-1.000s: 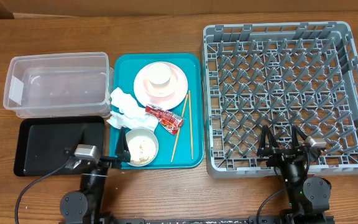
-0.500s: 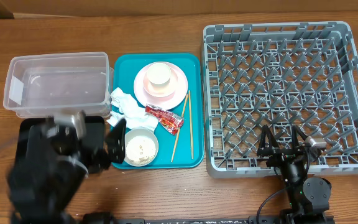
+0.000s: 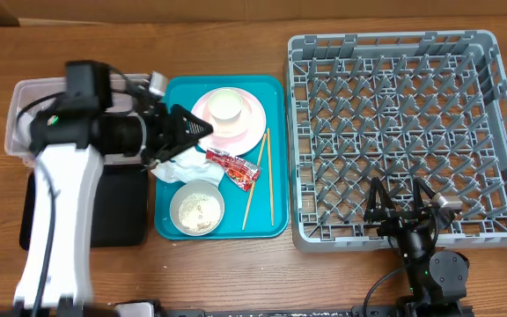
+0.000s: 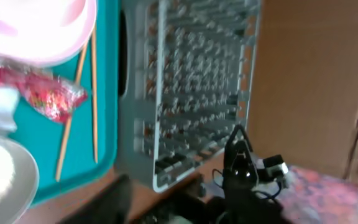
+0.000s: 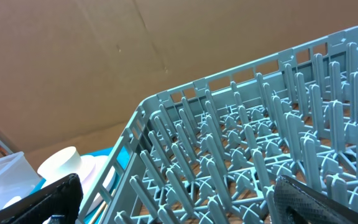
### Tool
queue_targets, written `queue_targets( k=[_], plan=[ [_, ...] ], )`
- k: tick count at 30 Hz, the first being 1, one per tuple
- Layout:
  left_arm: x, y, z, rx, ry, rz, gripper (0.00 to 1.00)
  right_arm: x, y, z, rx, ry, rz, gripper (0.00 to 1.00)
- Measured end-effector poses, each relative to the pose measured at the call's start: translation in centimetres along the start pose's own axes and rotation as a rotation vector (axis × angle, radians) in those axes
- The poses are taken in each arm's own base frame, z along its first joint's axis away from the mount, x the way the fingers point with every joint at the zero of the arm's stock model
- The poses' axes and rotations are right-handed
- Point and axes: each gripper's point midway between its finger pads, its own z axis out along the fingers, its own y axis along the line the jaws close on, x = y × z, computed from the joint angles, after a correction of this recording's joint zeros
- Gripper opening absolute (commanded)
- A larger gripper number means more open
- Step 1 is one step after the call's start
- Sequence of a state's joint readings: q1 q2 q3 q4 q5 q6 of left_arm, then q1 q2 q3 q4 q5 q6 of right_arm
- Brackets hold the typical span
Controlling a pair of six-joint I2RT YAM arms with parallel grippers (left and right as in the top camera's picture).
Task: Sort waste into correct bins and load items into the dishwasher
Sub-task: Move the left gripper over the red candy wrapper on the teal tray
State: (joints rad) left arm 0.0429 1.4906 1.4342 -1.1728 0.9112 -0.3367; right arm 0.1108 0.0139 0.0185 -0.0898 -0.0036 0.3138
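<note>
the biggest change is the left arm: it has swung up from the near table edge and now lies across the clear tub (image 3: 18, 101) and black tray (image 3: 121, 207), with the left gripper (image 3: 199, 130) reaching over the left side of the teal tray (image 3: 275, 202), above the tissue (image 3: 181, 167) and just beside the pink plate (image 3: 252, 128). its jaws look narrower than a second ago, but whether they have closed on the tissue or on nothing cannot be told from above

the right gripper (image 3: 400, 204) has not moved; it rests at the near edge of the empty dish rack (image 3: 391, 41), spread wide and holding nothing

nothing else has shifted, so sorting seems only to be starting, probably with the tissue. the cream cup (image 3: 225, 104) sits on the plate, the bowl (image 3: 172, 210) with rice (image 3: 199, 210) stands at the tray's near left, and the red wrapper (image 3: 234, 167) lies between, with the chopsticks (image 3: 258, 176) to the right

the arm hides most of the tub and part of the tissue. the left wrist view is smeared and shows no fingers clearly. a second bowl cannot be made out
</note>
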Motion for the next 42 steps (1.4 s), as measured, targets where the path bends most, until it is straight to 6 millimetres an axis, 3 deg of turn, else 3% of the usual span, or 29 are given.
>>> queue_targets(
  k=[3,7,13,21,28,42],
  plan=[
    [0.9,1.6,3.2,-0.062,0.114,-0.067,0.22,0.0,0.0,0.0,0.0,0.0,0.0,1.0],
    [3.1,1.9,6.8,-0.164,0.215,-0.024,0.21,0.0,0.0,0.0,0.001,0.001,0.0,1.0],
    [4.5,2.3,9.7,-0.344,0.195,0.041,0.24,0.0,0.0,0.0,0.0,0.0,0.0,1.0],
    [3.7,4.1,10.5,-0.605,0.029,0.053,0.33,0.0,0.0,0.0,0.0,0.0,0.0,1.0],
    [2.2,4.6,10.2,-0.653,-0.061,0.041,0.33,0.0,0.0,0.0,0.0,0.0,0.0,1.0],
    [1.4,5.9,10.9,-0.702,-0.084,0.021,0.36,0.0,0.0,0.0,0.0,0.0,0.0,1.0]
  ],
)
